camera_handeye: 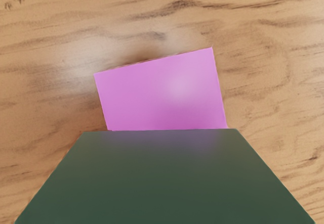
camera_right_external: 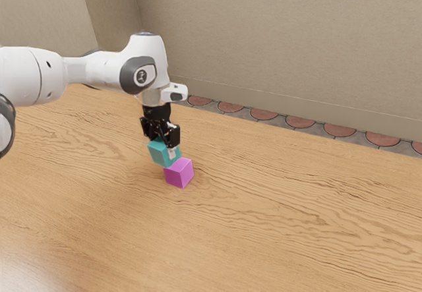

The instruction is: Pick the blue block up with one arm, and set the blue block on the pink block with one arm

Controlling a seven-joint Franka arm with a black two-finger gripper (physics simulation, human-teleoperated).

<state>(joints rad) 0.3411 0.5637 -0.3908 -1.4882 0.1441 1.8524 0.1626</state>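
Observation:
My black gripper (camera_right_external: 162,148) is shut on the blue block (camera_right_external: 162,153), a teal cube held just off the wooden table. The pink block (camera_right_external: 179,173) rests on the table right below it and slightly toward the exterior view's right, partly overlapped by the held cube. In the wrist view the held blue block (camera_handeye: 167,178) appears as a large dark green face under my hand, and the pink block (camera_handeye: 162,92) shows beyond its edge. I cannot tell whether the two blocks touch.
The wooden table (camera_right_external: 277,213) stretches wide around the blocks. A beige wall (camera_right_external: 297,35) with a row of reddish tiles (camera_right_external: 300,121) at its foot runs behind the table.

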